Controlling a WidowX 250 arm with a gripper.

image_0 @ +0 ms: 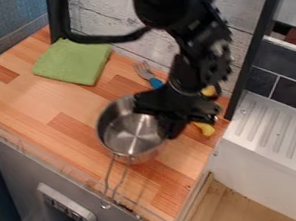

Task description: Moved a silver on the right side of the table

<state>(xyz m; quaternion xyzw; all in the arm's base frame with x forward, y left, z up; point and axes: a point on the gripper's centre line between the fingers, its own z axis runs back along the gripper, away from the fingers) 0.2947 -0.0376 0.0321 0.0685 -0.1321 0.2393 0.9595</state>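
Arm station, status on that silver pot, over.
Tool at silver pot's right rim. Pot on table, handle toward near edge. Possible snags: yellow item by tool, fork behind pot.

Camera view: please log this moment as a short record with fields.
pot: silver, upright on the wooden table, right of its middle
pot handle: points to the near edge
pincer: at the pot's right rim
grip on pot: cannot tell
cloth: green, folded, at the table's far left
fork: blue handle, lies behind the pot
yellow thing: beyond the pincer, partly hidden
sink: white, right of the table
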